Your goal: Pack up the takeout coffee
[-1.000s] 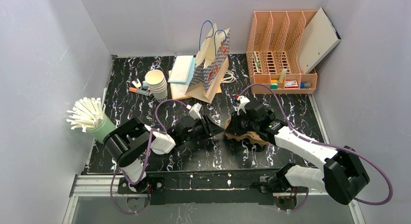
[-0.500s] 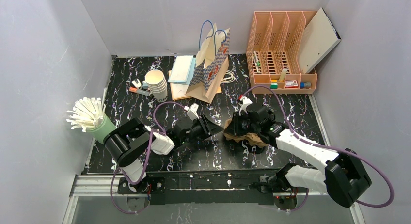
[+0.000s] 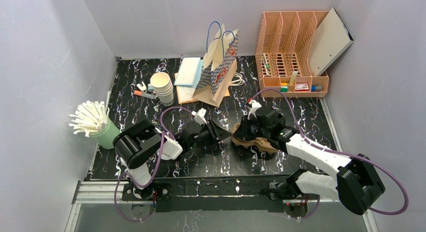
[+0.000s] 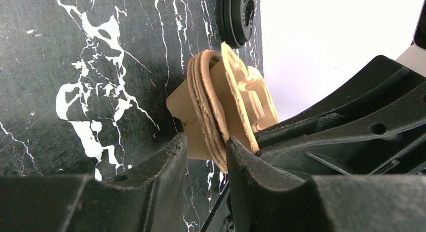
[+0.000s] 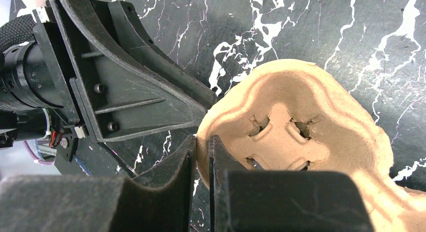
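While none of our views lets us tell where the takeout coffee is, we can say that neither pincer holds it. Our left pincer [image 4: 207, 149] and our right pincer [image 5: 201, 151] meet tip to tip on a brown pulp cup carrier [image 3: 253, 140]. It appears to be a nested stack of several layers.

In the left wrist view our left fingers [image 4: 171, 156] straddle the stack's rim, with space left in the gap between them, so we read them as not yet clamped on it. In the right wrist view our right fingers [image 5: 186, 161] are drawn nearly together, pinching a thin edge of the same carrier right next to the left pincer's tip.

The carrier is held up by the right pincer above the black marbled counter [image 3: 150, 116].

Beyond the left pincer a patterned paper bag [image 3: 218, 76] stands upright. The stacked cream cups [image 3: 162, 86] sit beyond it and to its left. The light green straw holder [image 3: 103, 131] is well off to its left. A peach file organizer [image 3: 291, 46] stands beyond the right pincer.
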Motion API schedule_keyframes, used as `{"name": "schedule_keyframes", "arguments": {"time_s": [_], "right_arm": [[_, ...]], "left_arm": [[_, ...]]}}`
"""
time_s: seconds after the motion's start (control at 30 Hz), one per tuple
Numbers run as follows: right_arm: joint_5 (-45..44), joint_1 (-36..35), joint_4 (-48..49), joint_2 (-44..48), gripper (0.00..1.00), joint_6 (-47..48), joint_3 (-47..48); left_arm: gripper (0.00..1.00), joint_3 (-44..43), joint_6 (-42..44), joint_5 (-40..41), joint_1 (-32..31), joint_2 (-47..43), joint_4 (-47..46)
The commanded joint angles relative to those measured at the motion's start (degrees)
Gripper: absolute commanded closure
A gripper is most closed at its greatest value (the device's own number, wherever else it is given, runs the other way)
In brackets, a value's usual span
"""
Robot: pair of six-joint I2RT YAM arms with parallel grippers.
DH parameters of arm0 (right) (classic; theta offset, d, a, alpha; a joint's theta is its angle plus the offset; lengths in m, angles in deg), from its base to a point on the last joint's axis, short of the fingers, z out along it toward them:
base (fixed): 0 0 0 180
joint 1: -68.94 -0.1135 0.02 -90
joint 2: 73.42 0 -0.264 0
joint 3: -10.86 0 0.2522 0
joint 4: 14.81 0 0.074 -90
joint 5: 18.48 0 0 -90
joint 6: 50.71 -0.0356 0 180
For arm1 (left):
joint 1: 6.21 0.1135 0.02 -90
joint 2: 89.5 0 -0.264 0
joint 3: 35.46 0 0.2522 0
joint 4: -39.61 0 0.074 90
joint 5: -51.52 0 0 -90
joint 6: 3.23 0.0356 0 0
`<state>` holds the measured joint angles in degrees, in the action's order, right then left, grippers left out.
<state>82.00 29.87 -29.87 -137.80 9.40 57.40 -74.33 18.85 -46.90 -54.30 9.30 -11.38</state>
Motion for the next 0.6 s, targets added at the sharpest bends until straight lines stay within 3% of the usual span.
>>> {"name": "schedule_keyframes", "arguments": {"time_s": [0.0,0.3,0.57], "right_arm": [[0.9,-0.2,3.0,0.7,0.86,-0.5,0.0],[-1.3,-0.2,1.4,2.2,0.86,0.6,2.1],[-6.8,-0.2,-5.9,6.5,0.84,3.7,6.7]], "left_arm": [[0.65,-1.7,0.1,-0.3,0.4,1.4,-1.7],[0.67,-1.6,0.5,0.3,0.4,4.2,-1.6],[0.72,-1.4,3.3,1.2,0.4,5.5,-0.4]]}}
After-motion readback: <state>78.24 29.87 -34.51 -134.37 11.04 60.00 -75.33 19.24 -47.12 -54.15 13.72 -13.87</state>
